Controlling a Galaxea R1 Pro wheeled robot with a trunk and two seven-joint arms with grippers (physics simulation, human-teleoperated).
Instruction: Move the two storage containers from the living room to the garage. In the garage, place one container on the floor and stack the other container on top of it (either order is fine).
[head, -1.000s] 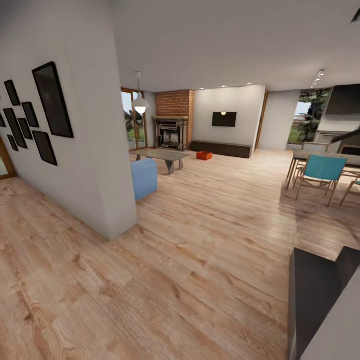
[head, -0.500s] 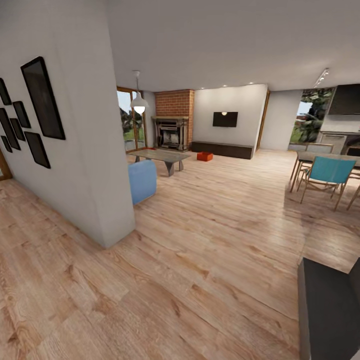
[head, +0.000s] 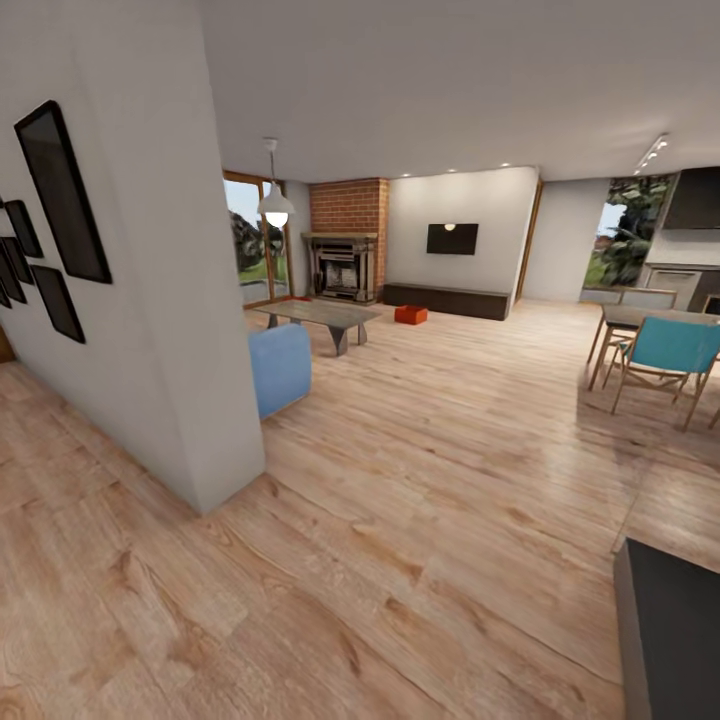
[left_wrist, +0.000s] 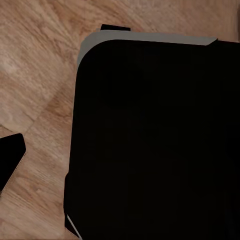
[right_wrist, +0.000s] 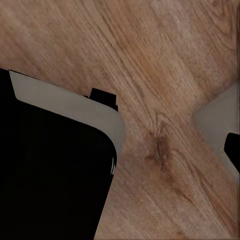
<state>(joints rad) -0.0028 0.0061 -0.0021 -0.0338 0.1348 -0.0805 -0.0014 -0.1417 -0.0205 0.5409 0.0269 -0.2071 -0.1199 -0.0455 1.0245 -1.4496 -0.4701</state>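
Light wood-plank floor runs across the whole head view. White wall corner stands near left, black picture frames hung on its side face. Blue sofa pokes out just behind that corner. Low grey coffee table sits beyond the sofa, white pendant lamp hanging above it.

Far end: red brick chimney with fireplace, wood-framed glass doors beside it. One red-orange storage container sits on the planks, far back, between the coffee table and the dark low cabinet under the wall TV. Too small to tell more about it.

Right side: dining table with a teal chair. Dark block at the near right corner.

Both wrist views look down at planks, each with a black rounded body with a grey edge in front. Left gripper state: cannot tell. Right gripper state: cannot tell.
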